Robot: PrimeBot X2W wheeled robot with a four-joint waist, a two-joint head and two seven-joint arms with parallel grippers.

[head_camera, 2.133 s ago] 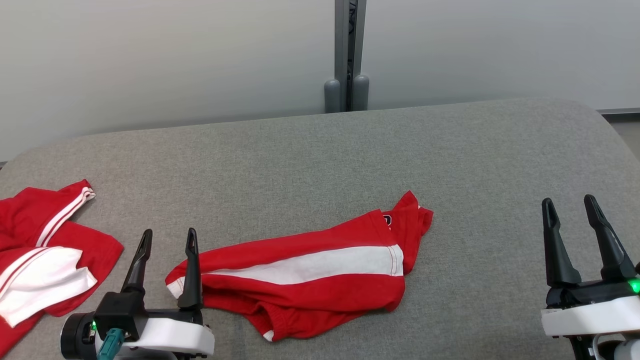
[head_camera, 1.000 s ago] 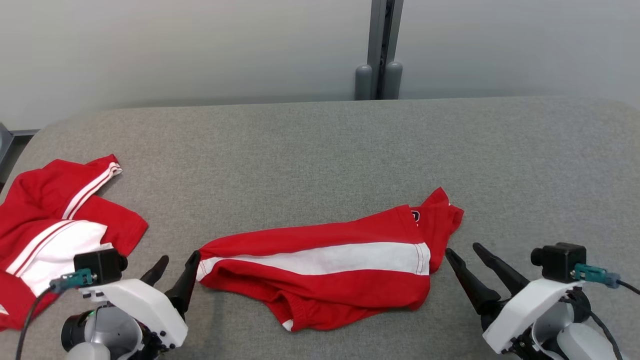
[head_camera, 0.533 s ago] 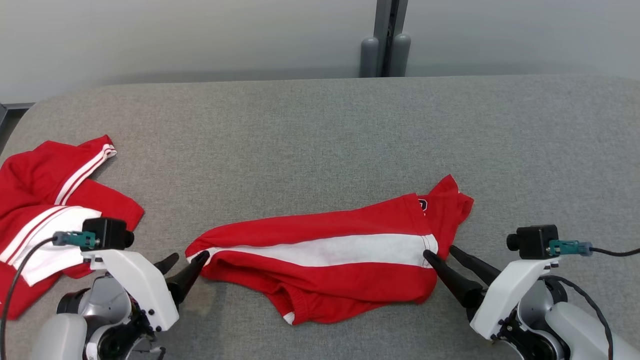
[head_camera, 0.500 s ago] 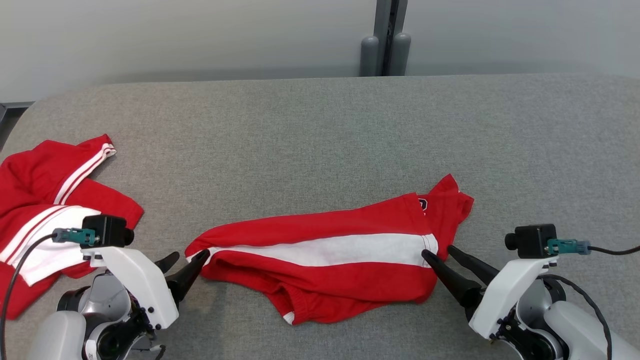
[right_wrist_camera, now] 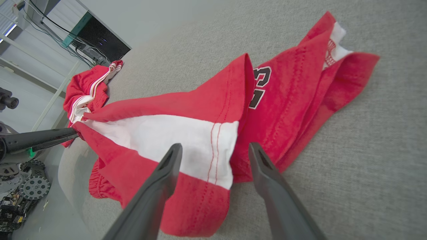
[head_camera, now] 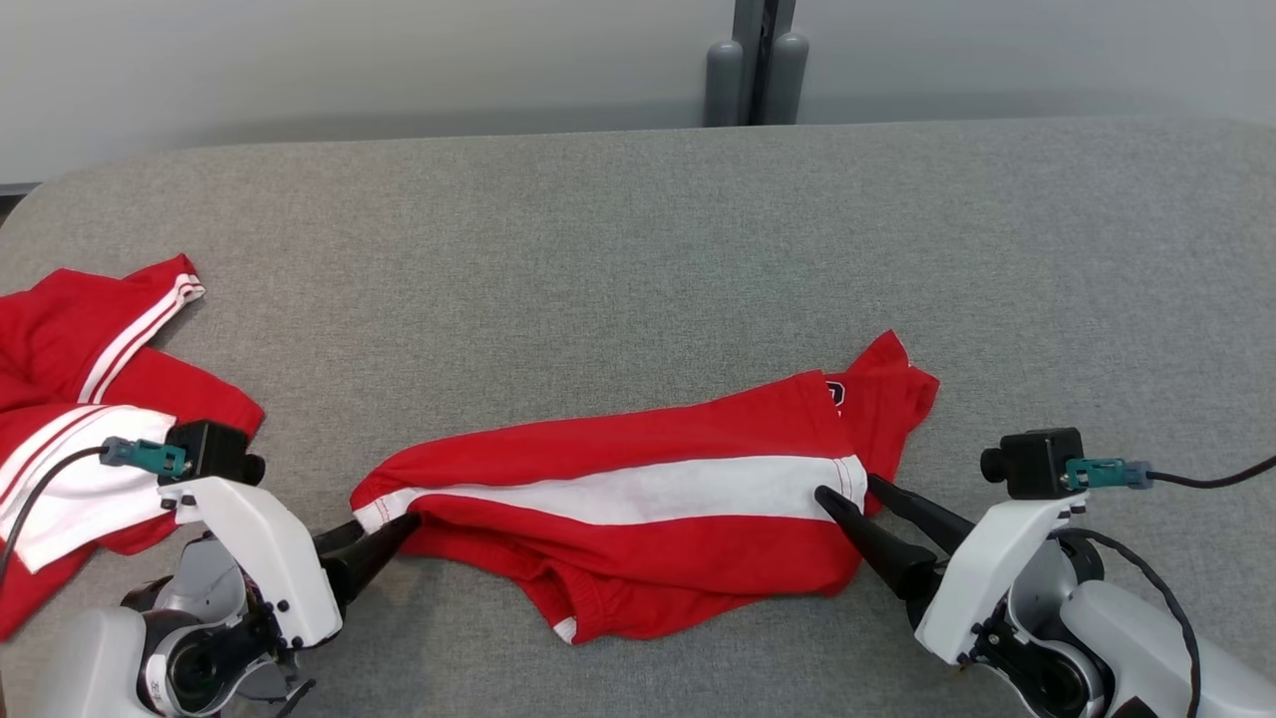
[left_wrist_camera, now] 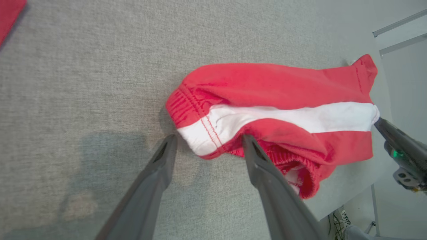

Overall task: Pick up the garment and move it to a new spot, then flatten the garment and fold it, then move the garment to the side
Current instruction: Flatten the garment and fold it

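Both end effectors have come down from pointing up the head view to lying low over the bench (head_camera: 598, 249), and each has closed in on one end of the garment (head_camera: 638, 489); the head camera has shifted as well, so the garment's own slight displacement in the view is not a move.

At the far left lies a second red and white garment (head_camera: 90, 399), crumpled and well apart from the work; it plays no part now.

Next comes the left end effector (head_camera: 374, 534), its fingers spread; in the left wrist view it (left_wrist_camera: 209, 138) straddles the stitched hem at the white stripe's left end, one fingertip on bare bench just beside the cloth, the other against the red lower edge; nothing is pinched.

The garment itself lies mid-bench, bunched and folded over lengthwise, white stripe running left to right, waistband sagging toward the robot.

At the right, the right end effector (head_camera: 847, 489) is likewise spread; in its wrist view it (right_wrist_camera: 215, 146) brackets the stripe's stitched right end, one finger over the white and red cloth, the other at the folded red part with the printed numerals; no grip is made.

This symmetric placement looks deliberate: taking opposite ends of the same stripe should let the cloth rise taut instead of in a lump; the pick-up appears about to begin, not yet done.
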